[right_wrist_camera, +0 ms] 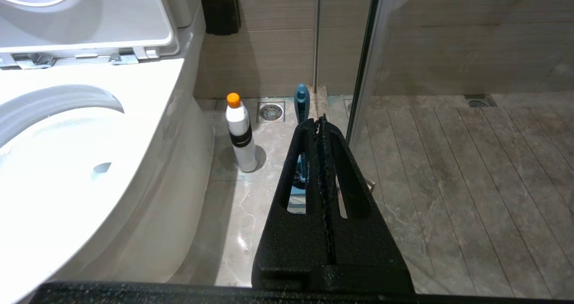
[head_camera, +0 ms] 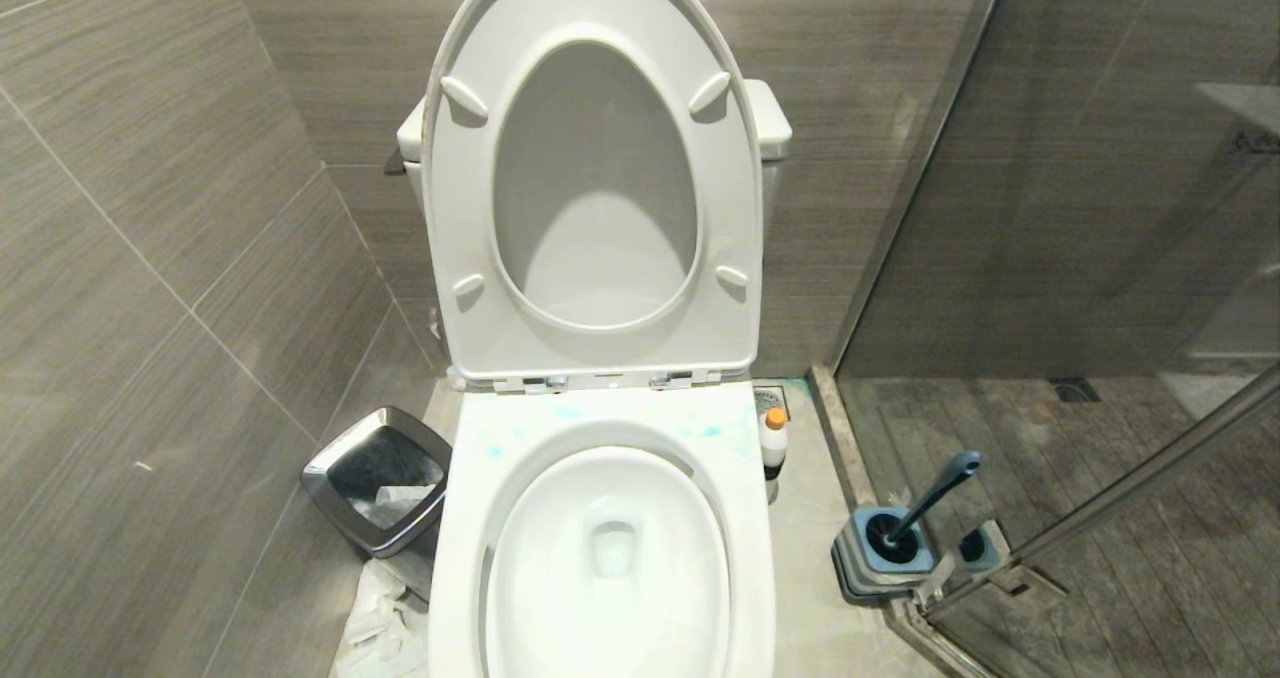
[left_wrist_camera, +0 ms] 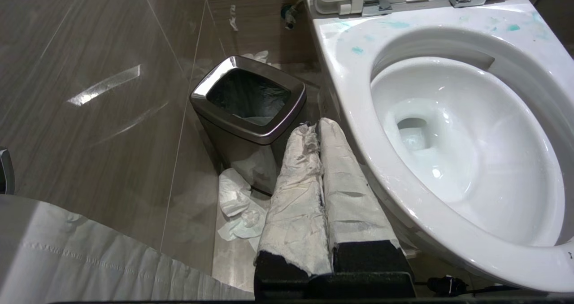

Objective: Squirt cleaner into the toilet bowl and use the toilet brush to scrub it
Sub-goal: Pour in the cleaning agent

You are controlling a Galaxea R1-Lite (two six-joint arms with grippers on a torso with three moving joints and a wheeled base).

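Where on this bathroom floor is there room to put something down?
The bare patch is the tile right of the toilet bowl, between the cleaner and the toilet brush in its base. Left of the bowl is crowded: the steel bin and crumpled paper fill that gap.

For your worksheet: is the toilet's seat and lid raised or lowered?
Raised. The seat and lid stand upright against the tank, leaving the toilet bowl and its flat rim exposed.
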